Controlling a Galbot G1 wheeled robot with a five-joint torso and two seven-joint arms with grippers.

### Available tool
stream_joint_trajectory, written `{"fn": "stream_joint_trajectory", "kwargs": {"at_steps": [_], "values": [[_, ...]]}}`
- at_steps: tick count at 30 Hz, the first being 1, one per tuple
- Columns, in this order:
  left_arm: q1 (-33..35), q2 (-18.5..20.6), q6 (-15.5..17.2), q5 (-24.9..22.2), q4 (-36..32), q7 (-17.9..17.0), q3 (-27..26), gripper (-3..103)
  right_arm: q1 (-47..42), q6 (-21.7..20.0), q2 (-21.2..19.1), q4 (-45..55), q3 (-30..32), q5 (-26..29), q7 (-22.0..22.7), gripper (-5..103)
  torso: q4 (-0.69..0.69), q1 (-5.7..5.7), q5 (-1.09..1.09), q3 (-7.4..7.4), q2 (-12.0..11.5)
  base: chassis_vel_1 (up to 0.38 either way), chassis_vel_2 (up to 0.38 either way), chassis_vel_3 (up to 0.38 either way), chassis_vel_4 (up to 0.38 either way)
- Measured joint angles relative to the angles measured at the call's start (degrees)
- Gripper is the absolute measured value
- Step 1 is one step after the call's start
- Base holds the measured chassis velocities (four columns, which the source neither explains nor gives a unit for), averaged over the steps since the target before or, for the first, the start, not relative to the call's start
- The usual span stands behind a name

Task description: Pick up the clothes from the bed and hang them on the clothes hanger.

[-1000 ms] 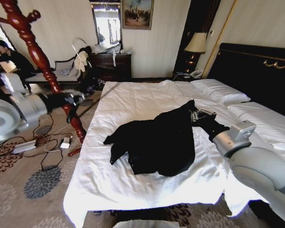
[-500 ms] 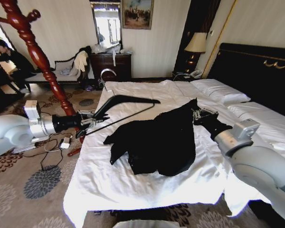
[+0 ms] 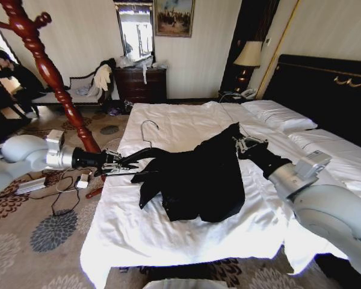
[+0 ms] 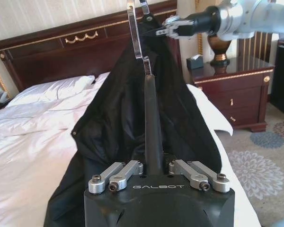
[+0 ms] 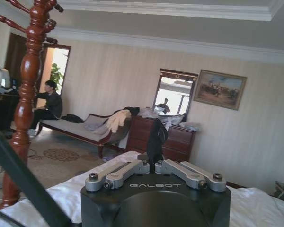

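Observation:
The clothes, a black jacket (image 3: 198, 180), lie crumpled mid-bed (image 3: 138, 235) on white sheets. My right gripper (image 3: 239, 143) is shut on its collar, holding that end raised off the sheet; in the right wrist view a fold of black fabric (image 5: 156, 135) stands between the fingers. My left gripper (image 3: 115, 164) reaches in from the bedside, shut on one arm of the black clothes hanger (image 3: 147, 155). The hanger's silver hook (image 3: 145, 129) points up, and its far end meets the jacket's edge. In the left wrist view the hanger (image 4: 151, 118) points into the raised jacket (image 4: 109, 127), below my right gripper (image 4: 168, 29).
A red wooden coat stand (image 3: 54, 78) rises beside the bed's left side, with cables and adapters (image 3: 66, 186) on the carpet around its foot. Pillows (image 3: 277, 117) and the black headboard (image 3: 325, 90) are at the right. A nightstand with a lamp (image 3: 248, 57) stands behind.
My left arm has swung the hanger in from beside the coat stand, over the bed and down to the jacket's edge. The right gripper has lifted the collar slightly higher.

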Motion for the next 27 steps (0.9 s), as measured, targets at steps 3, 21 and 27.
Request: {"fn": "stream_joint_trajectory", "kwargs": {"at_steps": [3,21,27], "values": [[0.87,0.8,-0.01,-0.46,0.19,-1.04,-0.61,17,0.54,0.01,-0.43,0.02,0.29,1.62,-0.65,0,0.02,0.0,-0.03,0.0,0.0,0.0,0.0,0.0,0.0],[9.79,15.05,-0.8,-3.82,0.0,-13.78,-7.36,17,2.98,0.12,0.66,0.02,0.93,4.91,-0.89,0,0.01,0.0,-0.01,0.0,0.0,0.0,0.0,0.0,0.0],[15.51,19.32,0.24,-5.15,-0.71,-17.03,-13.0,17,2.58,0.11,1.5,0.0,1.41,5.23,-0.89,0,-0.02,0.0,0.0,0.0,0.0,0.0,0.0,0.0,0.0]]}}
